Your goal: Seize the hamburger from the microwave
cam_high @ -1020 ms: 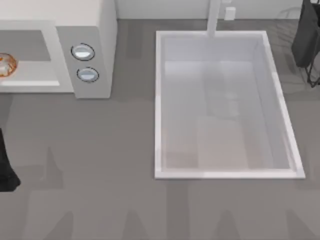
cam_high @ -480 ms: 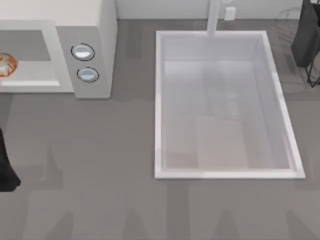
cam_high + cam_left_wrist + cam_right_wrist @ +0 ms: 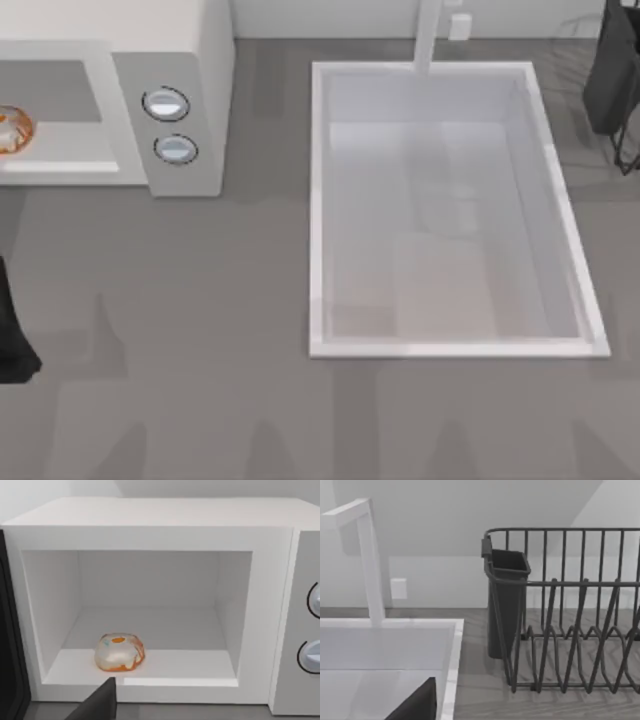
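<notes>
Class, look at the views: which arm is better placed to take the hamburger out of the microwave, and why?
Probably the left. Its wrist view faces the open microwave with the hamburger near the front; the right arm's faces the sink and dish rack.

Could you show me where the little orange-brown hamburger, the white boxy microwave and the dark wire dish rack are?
Little orange-brown hamburger (image 3: 119, 652): left wrist view, its rounded top.
White boxy microwave (image 3: 165, 512): left wrist view, its flat roof.
Dark wire dish rack (image 3: 580, 582): right wrist view, a horizontal bar.

Microwave (image 3: 150, 540) faced the left wrist camera, white, cavity open. Hamburger (image 3: 119, 652) lay on the cavity floor, near the front lip, apart from both side walls. Two round knobs (image 3: 312, 630) sat on the side panel, one above the other. A dark fingertip (image 3: 100, 705) showed just below the hamburger, apart from it.
</notes>
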{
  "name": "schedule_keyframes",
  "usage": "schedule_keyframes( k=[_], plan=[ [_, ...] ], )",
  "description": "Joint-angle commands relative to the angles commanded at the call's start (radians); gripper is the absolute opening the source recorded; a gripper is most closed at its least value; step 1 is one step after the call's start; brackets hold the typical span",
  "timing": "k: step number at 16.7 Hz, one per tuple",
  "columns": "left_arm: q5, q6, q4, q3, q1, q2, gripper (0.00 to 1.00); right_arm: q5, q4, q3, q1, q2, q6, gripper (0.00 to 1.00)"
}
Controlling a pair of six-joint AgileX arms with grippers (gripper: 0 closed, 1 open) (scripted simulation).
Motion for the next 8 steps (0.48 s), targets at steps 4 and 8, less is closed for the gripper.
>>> schedule_keyframes(
  k=[4, 8],
  plan=[
    [0.000, 0.000, 0.000, 0.000, 0.000, 0.000, 1.00, 0.000, 0.000, 0.000, 0.000, 0.000, 0.000, 1.00],
    [0.019, 0.010, 0.055, 0.045, 0.012, 0.102, 1.00, 0.000, 0.000, 0.000, 0.000, 0.000, 0.000, 1.00]
  ],
)
